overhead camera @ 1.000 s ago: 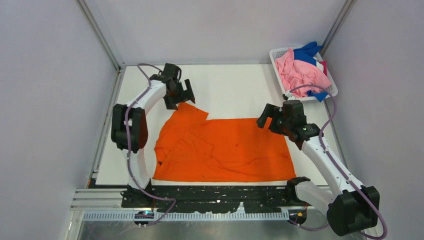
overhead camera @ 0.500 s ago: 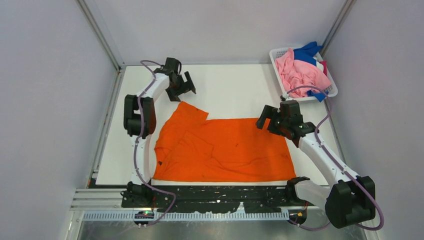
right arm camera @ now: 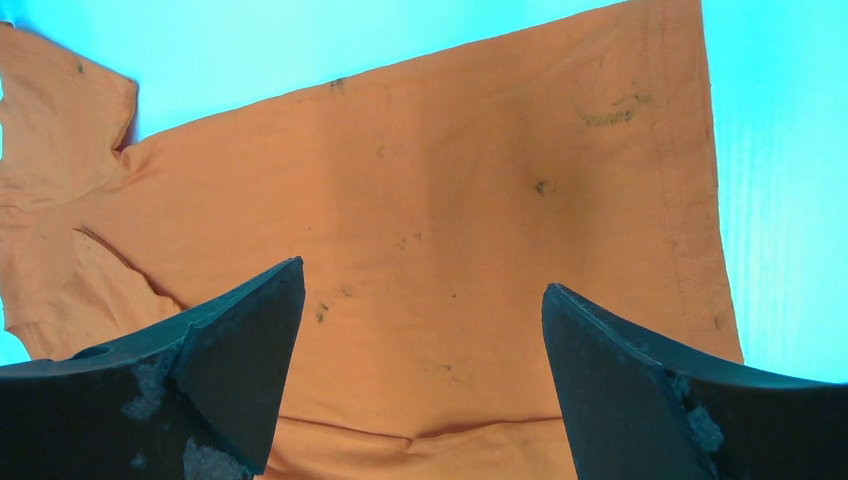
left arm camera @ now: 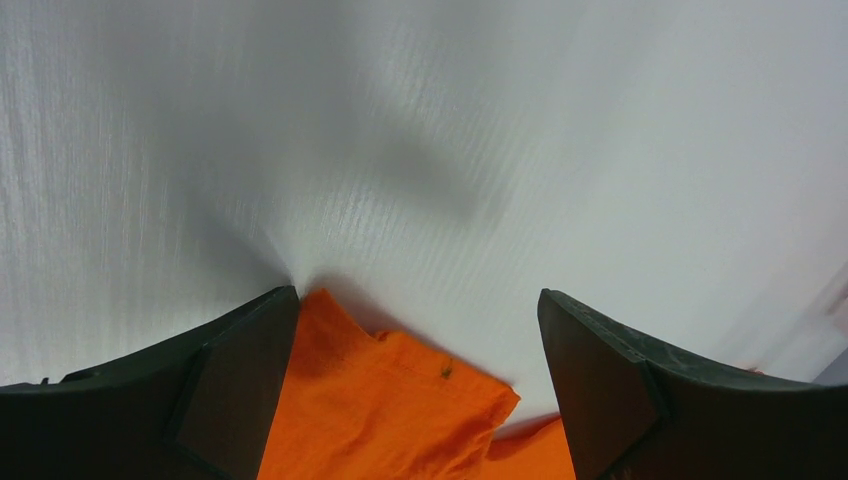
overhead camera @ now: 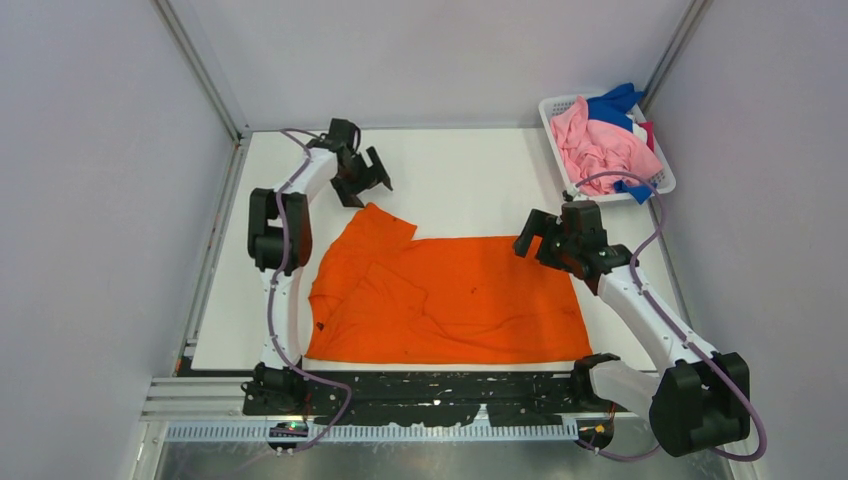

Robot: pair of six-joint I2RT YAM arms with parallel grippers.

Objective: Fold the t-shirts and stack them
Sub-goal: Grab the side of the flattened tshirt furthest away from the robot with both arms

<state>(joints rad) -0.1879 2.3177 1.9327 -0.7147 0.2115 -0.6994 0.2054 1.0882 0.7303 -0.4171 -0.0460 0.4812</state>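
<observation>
White table (overhead camera: 470,170) bears an orange t-shirt (overhead camera: 450,300); left claw (left arm camera: 417,300) and right claw (right arm camera: 422,278) gape, empty.

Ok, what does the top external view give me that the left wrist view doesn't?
Only the top external view shows the whole orange t-shirt spread flat, the right gripper at its far right corner, and the white basket in the far right corner holding a pink shirt and a blue shirt. Only the left wrist view shows the close detail: a small dark speck on the sleeve. Both show the left gripper open by that far sleeve, with white table beyond it.
</observation>
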